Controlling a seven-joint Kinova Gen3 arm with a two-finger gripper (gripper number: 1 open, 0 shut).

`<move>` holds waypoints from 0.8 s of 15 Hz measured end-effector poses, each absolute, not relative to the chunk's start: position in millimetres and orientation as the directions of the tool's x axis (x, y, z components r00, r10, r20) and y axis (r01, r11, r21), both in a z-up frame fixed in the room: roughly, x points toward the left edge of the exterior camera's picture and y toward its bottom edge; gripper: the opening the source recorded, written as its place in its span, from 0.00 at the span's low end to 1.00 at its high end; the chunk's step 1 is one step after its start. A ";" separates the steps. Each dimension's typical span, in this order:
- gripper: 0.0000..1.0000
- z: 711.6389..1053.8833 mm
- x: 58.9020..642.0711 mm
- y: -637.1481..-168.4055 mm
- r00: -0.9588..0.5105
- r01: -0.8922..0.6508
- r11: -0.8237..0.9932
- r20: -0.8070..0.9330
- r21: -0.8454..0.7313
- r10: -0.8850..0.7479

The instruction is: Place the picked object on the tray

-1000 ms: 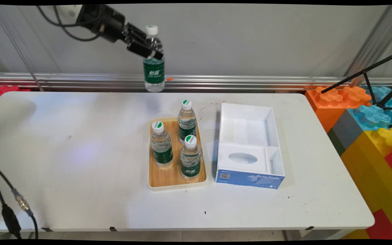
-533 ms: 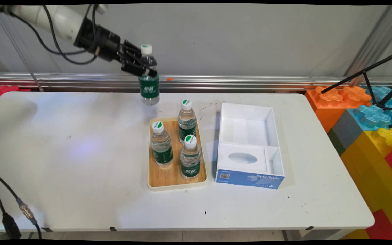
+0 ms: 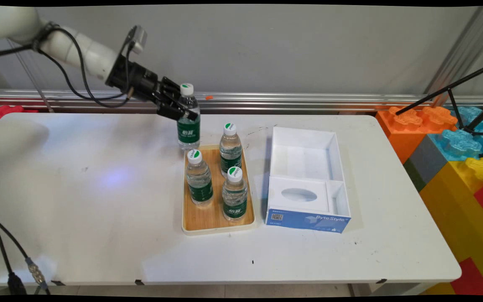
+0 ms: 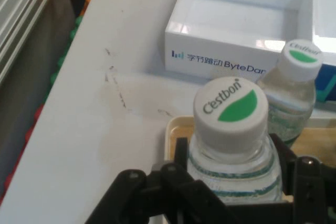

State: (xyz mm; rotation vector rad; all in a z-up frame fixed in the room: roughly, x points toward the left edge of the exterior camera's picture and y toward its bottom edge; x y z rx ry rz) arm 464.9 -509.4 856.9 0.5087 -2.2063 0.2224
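1. Four bottles are in view: three stand upright on the tray (image 3: 208, 216), and the fourth, the held bottle (image 3: 189, 133), is clamped in the tool (image 3: 187, 111).
2. The tool's fingers are closed on its shoulder just under the white cap, and it hangs upright.
3. The held bottle's base sits at the tray's far-left corner. From the main view I cannot tell whether it touches the rim or the table (image 3: 99, 209), or hangs just above them.
4. My judgement: with so high a grip the body can swing, so slow, level motion would suit it, with the base kept above the raised rim.
5. The far-right bottle (image 3: 230, 151) stands just beside the held one, and the near-left bottle (image 3: 199, 180) stands in front of it. The bare wood between them at the far-left corner is narrow.
6. The third bottle (image 3: 235, 195) stands near the tray's right edge, with bare wood to its left.
7. The open white box (image 3: 308, 221) lies just right of the tray.
8. The table to the left is wide and bare; black cables (image 3: 11, 256) hang at its near-left edge.
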 end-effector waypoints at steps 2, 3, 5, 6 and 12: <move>0.00 845.5 462.1 -512.6 -0.565 -0.422 0.906 0.778 0.014 -0.275; 0.00 838.0 459.9 -514.5 -0.565 -0.416 0.909 0.780 0.013 -0.270; 0.00 824.8 455.6 -517.1 -0.567 -0.404 0.915 0.782 0.011 -0.260; 0.00 818.5 453.5 -518.3 -0.569 -0.398 0.917 0.783 0.008 -0.253; 0.00 793.3 447.7 -523.2 -0.584 -0.373 0.927 0.783 -0.026 -0.213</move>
